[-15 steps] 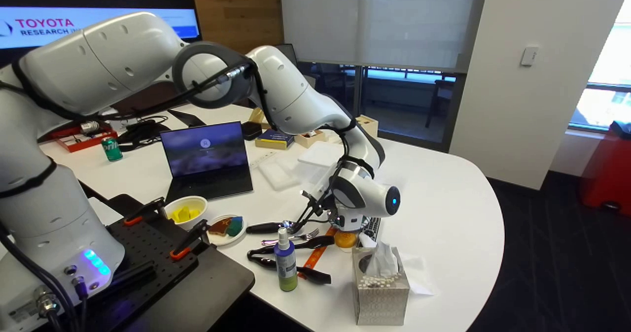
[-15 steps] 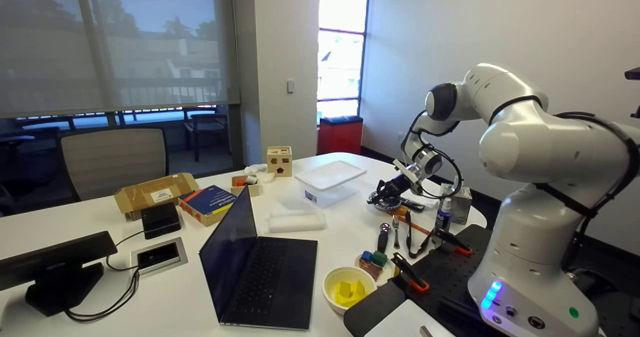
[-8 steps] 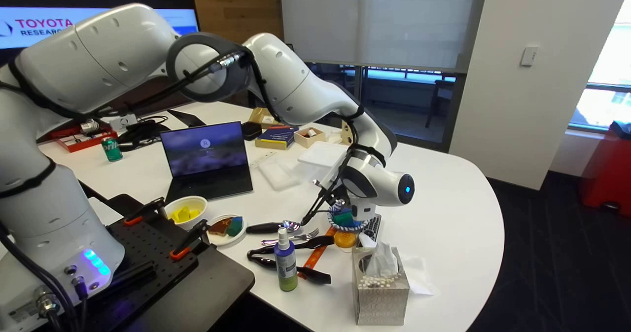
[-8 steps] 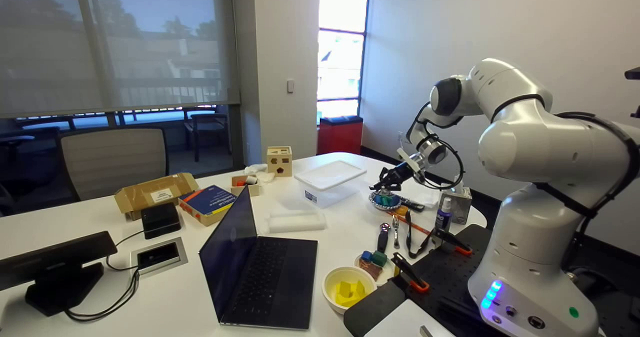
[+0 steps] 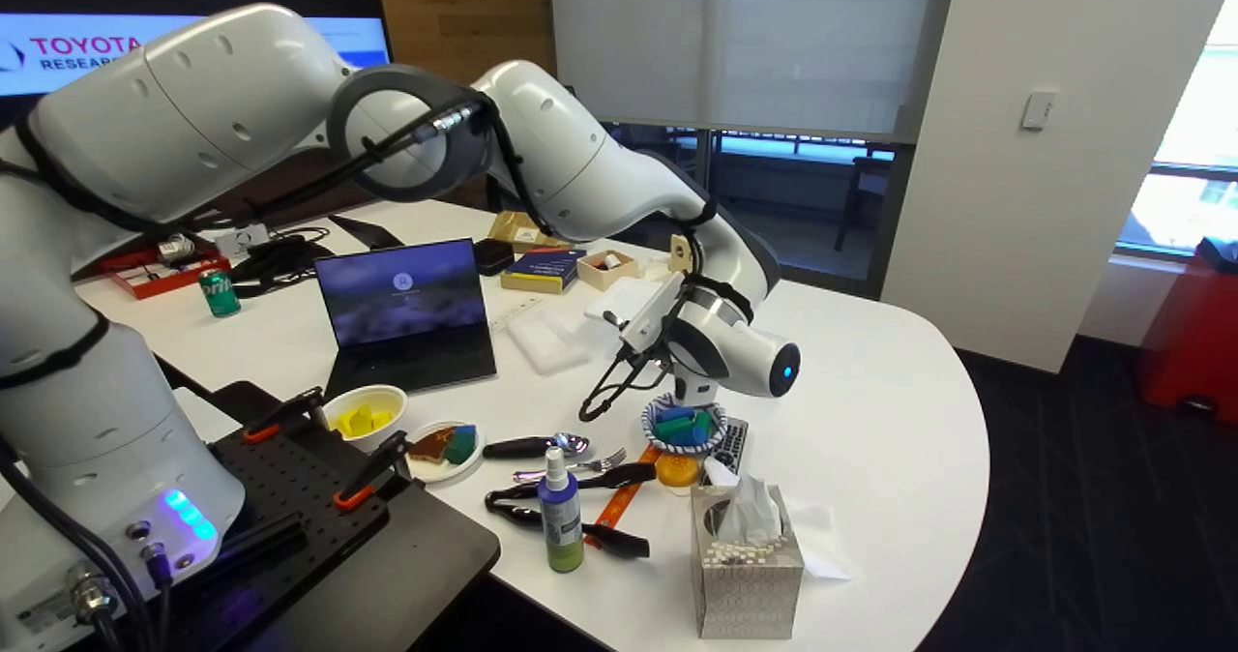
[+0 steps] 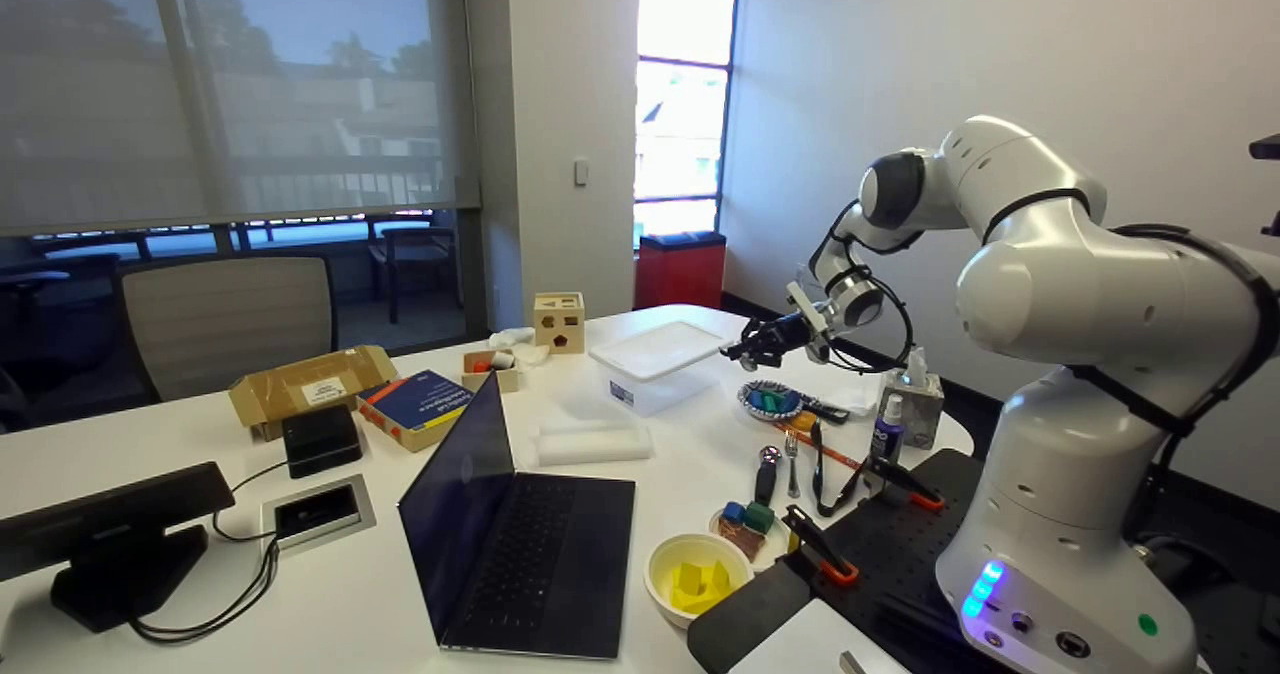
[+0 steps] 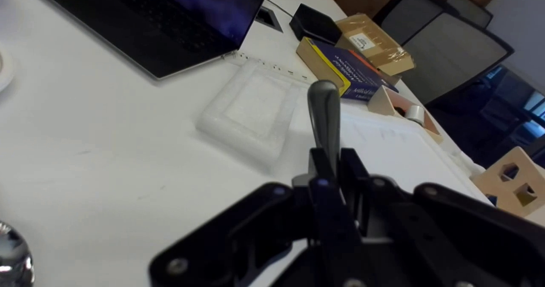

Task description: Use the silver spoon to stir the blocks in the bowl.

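Over the white round-ended table [image 5: 870,420] your grey-and-white jointed arm [image 5: 571,168] arches out and down; a wide sweep could clip the clear plastic box with the white lid [image 6: 660,347]. Your black two-fingered gripper [image 7: 334,161] hangs above the level of the round blue-and-white patterned bowl [image 5: 649,427], which stands on the table beside a long black remote [image 5: 738,436]. Press on one side and the bowl could slide or tip, since nothing visible pins it. What you hold is the slim silver metal spoon [image 7: 324,112]: the fingers are narrow, pinched on its stem, and a sideways knock could twist it there. The small blue and green blocks [image 5: 677,428] lie heaped in the bowl, so a hard stroke may flick one over the rim.

The bowl is outside your wrist view, so depth must come from the exterior views. The spoon's other end is lost behind the fingers; the end you see looks like the handle, though blur leaves that open. The blocks overlap too much to count.
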Action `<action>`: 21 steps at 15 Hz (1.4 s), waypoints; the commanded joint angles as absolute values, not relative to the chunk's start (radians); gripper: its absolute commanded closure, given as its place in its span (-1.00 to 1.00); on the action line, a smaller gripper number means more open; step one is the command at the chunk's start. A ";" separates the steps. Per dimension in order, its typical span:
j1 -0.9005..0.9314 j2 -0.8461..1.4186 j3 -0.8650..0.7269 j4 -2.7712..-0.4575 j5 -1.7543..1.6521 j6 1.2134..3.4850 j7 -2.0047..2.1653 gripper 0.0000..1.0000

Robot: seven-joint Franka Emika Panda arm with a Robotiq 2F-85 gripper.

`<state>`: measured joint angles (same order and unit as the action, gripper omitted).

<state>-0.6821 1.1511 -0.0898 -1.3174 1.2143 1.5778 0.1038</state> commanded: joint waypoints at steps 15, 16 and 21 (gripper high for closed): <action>-0.731 1.312 -0.130 -1.285 1.377 1.483 0.214 0.94; -0.735 1.315 -0.133 -1.286 1.379 1.488 0.220 0.94; -0.732 1.277 -0.163 -1.300 1.383 1.544 0.207 0.94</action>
